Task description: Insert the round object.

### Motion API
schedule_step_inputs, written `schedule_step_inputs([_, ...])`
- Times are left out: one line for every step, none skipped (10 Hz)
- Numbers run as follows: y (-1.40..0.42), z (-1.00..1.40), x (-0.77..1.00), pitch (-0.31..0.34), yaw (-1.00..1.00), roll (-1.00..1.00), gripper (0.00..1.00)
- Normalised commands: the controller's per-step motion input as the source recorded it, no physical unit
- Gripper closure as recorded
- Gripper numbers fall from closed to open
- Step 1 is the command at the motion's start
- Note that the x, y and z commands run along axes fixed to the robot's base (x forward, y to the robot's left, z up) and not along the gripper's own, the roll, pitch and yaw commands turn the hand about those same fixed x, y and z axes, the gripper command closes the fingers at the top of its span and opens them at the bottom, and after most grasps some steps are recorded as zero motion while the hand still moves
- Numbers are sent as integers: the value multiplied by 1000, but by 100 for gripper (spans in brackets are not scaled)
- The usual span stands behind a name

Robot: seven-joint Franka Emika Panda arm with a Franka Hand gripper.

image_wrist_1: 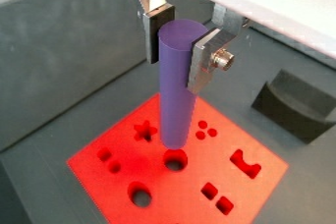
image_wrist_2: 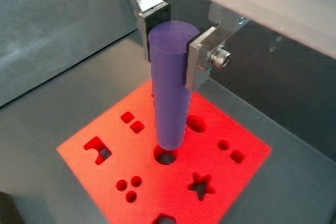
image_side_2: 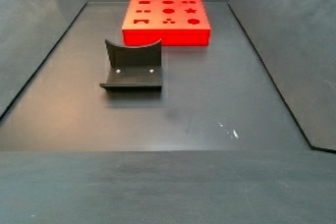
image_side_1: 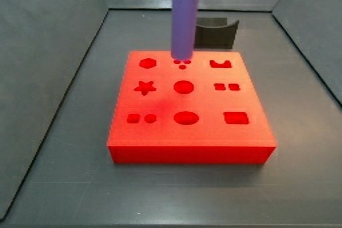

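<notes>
The jaws are closed on the upper end of the round object [image_wrist_1: 176,81], a smooth purple peg held upright, with a silver finger plate [image_wrist_1: 210,55] pressed against its side in both wrist views. The gripper [image_wrist_2: 174,33] hangs above the red block [image_wrist_2: 132,164], and the peg's lower tip hangs some way above a round hole [image_wrist_1: 175,159] in the block's top face; it has not entered yet. In a side view the round object [image_side_1: 187,12] comes down over the far edge of the red block [image_side_1: 190,122], at about twelve o'clock on its face, beside three small dots. The fixture [image_side_1: 214,32] stands on the dark floor [image_side_2: 197,140] just beyond the block.
</notes>
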Motion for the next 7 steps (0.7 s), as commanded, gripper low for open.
schedule_step_inputs([0,-483,269,-107,9,30,100])
schedule_step_inputs([0,-406,0,-56,0,100,100])
schedule_step_inputs([0,-326,-126,-41,-11,30,100])
schedule_step_inputs([0,-311,-54,-113,0,-51,100])
schedule_step_inputs([0,-331,-63,-91,0,-13,100])
schedule_step_inputs([0,-331,-9,-103,0,-20,100])
schedule_step_inputs([0,-334,131,-109,0,-21,100])
